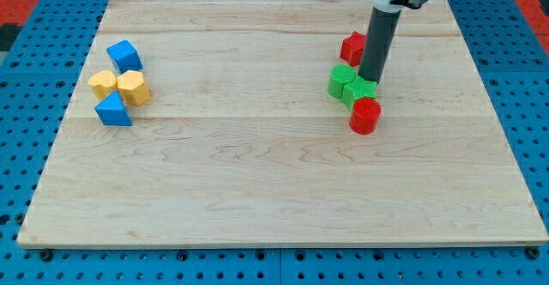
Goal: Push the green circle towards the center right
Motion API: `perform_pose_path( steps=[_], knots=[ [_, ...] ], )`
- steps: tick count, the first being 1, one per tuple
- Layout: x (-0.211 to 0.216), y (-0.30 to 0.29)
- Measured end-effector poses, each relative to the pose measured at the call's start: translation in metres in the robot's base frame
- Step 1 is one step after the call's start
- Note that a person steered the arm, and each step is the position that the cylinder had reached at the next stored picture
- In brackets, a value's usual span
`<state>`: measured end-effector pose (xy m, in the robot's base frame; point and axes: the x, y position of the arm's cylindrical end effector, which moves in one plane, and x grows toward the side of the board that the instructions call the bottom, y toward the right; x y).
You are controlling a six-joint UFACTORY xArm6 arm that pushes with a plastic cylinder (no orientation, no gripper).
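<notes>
The green circle (361,93) lies right of the board's middle, in a tight cluster. A green star touches its lower right side. A red circle (365,116) touches the green star's lower edge. A red block (352,47) sits above the cluster, partly hidden behind the rod. My tip (370,81) rests at the top edge of the green star, just right of the green circle.
At the view's left stands a second cluster: a blue block (125,56), a yellow block (103,83), a yellow hexagon (133,87) and a blue triangle (113,111). The wooden board (257,199) lies on a blue pegboard surface.
</notes>
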<state>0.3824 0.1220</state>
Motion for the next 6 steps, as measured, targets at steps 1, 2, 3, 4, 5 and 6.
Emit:
perform_pose_path(
  steps=[1, 2, 3, 4, 5, 6],
  knots=[
    [-0.039, -0.010],
    [-0.049, -0.086],
    [-0.016, -0.144],
    [0.005, -0.083],
    [-0.005, -0.051],
    [-0.011, -0.048]
  ],
)
